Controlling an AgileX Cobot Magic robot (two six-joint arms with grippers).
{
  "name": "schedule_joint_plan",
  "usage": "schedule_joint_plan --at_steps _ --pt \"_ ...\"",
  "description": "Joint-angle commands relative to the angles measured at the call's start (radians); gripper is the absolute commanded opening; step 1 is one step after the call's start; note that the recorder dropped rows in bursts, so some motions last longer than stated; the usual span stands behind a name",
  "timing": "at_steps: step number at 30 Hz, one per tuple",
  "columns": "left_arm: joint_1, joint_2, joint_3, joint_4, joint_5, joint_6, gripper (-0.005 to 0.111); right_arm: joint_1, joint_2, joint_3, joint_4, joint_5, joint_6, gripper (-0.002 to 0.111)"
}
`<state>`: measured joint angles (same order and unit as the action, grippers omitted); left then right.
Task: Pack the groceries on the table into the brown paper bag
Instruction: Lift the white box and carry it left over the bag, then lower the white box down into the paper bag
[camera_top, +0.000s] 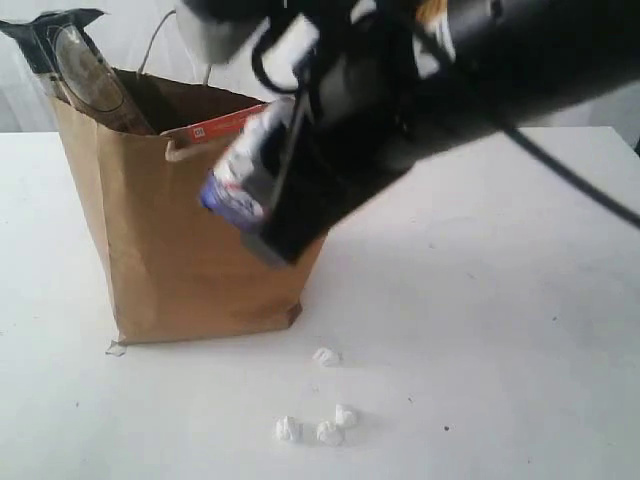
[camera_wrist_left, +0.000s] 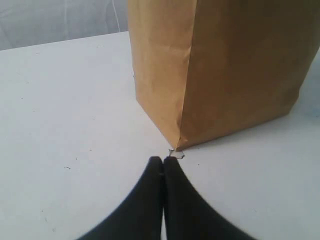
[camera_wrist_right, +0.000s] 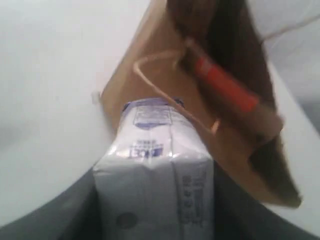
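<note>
The brown paper bag (camera_top: 180, 250) stands upright on the white table (camera_top: 500, 330), left of centre. A long dark-topped packet (camera_top: 75, 60) sticks out of its far left corner, and a red-orange labelled item (camera_top: 225, 125) shows inside near the rim. My right gripper (camera_top: 262, 188) is shut on the white carton (camera_top: 238, 172), tilted in front of the bag's front side. In the right wrist view the carton (camera_wrist_right: 150, 145) fills the gripper (camera_wrist_right: 152, 172), beside the bag (camera_wrist_right: 150, 55) and its cord handle (camera_wrist_right: 165, 100). My left gripper (camera_wrist_left: 163, 162) is shut and empty, held well above the table.
Several tiny white lumps (camera_top: 325, 356) lie on the table in front of the bag. A small torn scrap (camera_wrist_left: 176, 152) sits at the bag's bottom corner. The right arm (camera_top: 500, 70) crosses the top of the exterior view.
</note>
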<state>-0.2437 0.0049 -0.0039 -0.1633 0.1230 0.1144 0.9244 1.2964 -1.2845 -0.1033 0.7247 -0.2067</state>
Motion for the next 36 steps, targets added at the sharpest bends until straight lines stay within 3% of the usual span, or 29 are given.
schedule_joint_plan --at_steps 1,11,22,36 --pt "0.005 -0.005 0.004 -0.006 0.002 -0.006 0.0 -0.007 0.025 -0.1 -0.021 -0.141 0.002 0.0" --pt "0.005 -0.005 0.004 -0.006 0.002 -0.006 0.0 -0.008 0.2 -0.319 -0.163 -0.161 0.002 0.0" --pt "0.005 -0.005 0.004 -0.006 0.002 -0.006 0.0 -0.013 0.241 -0.346 -0.178 -0.202 0.012 0.0" --pt "0.005 -0.005 0.004 -0.006 0.002 -0.006 0.0 -0.075 0.439 -0.453 -0.162 -0.126 0.006 0.0"
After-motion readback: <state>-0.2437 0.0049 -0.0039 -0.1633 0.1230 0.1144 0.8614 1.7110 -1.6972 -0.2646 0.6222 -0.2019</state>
